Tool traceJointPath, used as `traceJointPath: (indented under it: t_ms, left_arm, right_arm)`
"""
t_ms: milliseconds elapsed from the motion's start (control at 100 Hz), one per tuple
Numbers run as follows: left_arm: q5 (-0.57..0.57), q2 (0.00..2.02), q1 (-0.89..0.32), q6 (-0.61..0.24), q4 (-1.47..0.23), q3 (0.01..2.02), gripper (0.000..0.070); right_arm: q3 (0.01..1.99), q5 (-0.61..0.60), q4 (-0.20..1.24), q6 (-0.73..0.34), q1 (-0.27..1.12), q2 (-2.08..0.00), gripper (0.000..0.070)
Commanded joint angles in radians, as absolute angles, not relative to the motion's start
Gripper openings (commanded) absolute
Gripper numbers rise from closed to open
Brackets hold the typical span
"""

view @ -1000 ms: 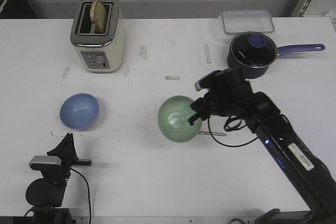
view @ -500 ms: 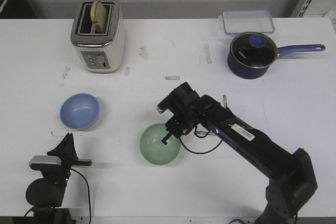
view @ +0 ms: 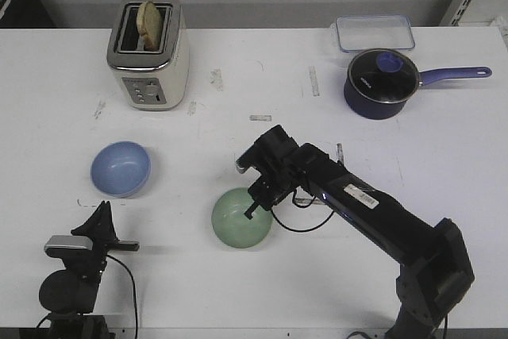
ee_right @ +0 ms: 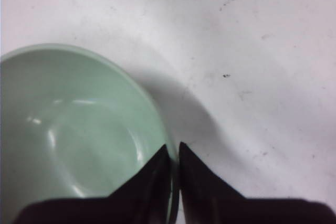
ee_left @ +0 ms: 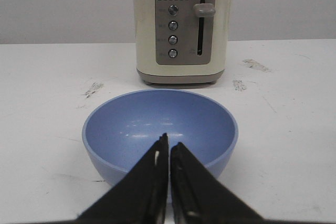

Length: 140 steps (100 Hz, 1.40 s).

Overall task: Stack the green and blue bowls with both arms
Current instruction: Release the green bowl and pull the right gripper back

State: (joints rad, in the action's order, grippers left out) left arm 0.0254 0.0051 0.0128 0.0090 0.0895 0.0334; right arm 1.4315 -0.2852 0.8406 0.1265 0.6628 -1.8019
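The mint green bowl [view: 238, 220] is at the table's front centre. My right gripper [view: 258, 200] is shut on its right rim, one finger inside and one outside; in the right wrist view the gripper [ee_right: 174, 153] pinches the green bowl's [ee_right: 68, 129] edge. The bowl casts a shadow on the table; whether it rests on it or hangs just above I cannot tell. The periwinkle blue bowl [view: 120, 168] sits upright at the left. My left gripper [view: 102, 213] is shut and empty, near the front edge just short of it. In the left wrist view the gripper [ee_left: 169, 148] points at the blue bowl [ee_left: 136, 124].
A cream toaster [view: 148, 53] with a bread slice stands at the back left. A navy saucepan with a glass lid [view: 382, 82] and a clear lidded container [view: 374, 32] are at the back right. A black cable [view: 309, 224] trails under the right arm.
My right arm has carried the green bowl left and toward the front edge, nearer the blue bowl. Over the last half second it has barely moved. The left arm has not moved.
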Motion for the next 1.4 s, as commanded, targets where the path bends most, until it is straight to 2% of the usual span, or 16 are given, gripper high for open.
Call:
traceJointPath:
  t_ms: [0,50,100,430,480,590,660,800,950,1200,1390]
  left_arm:
    - [0.027,0.004,0.013,0.007,0.099,0.012,0.0002]
    - [0.026,0.004,0.013,0.007,0.099,0.012,0.0002]
    - [0.026,0.004,0.013,0.007,0.099,0.012,0.0002]
    - [0.027,0.004,0.013,0.007,0.099,0.012,0.0001]
    - [0.027,0.004,0.013,0.007,0.099,0.012,0.0002]
    - [0.027,0.004,0.013,0.006,0.099,0.012,0.0002]
    - [0.027,0.004,0.013,0.007,0.099,0.012,0.0001]
    - [0.027,0.004,0.013,0.006,0.101,0.012,0.0001]
    - [0.027,0.004,0.013,0.006,0.099,0.012,0.0002]
    - [0.027,0.004,0.013,0.006,0.099,0.012,0.0002]
    - [0.027,0.004,0.013,0.006,0.099,0.012,0.0002]
  right_arm:
    - [1.448,-0.287,0.839,0.133,0.673,-1.824,0.0316]
    - [1.448,-0.287,0.838,0.133,0.673,-1.814,0.0396]
    - [1.449,-0.287,0.838,0.133,0.673,-1.805,0.0437]
    - [1.455,-0.283,0.838,0.128,0.592,-1.612,0.0440]
    - [1.455,-0.278,0.839,0.126,0.563,-1.570,0.0387]
    - [1.455,-0.244,0.839,0.123,0.482,-1.474,0.0170]
    - [1.455,-0.197,0.839,0.126,0.422,-1.414,0.0002]
    - [1.450,-0.130,0.846,0.131,0.284,-1.303,0.0000]
    - [1.363,-0.123,0.835,0.132,0.131,-1.183,0.0000]
    - [0.969,-0.123,0.653,0.137,-0.067,-0.889,0.0000]
    - [0.702,-0.124,0.520,0.138,-0.094,-0.669,0.0000]
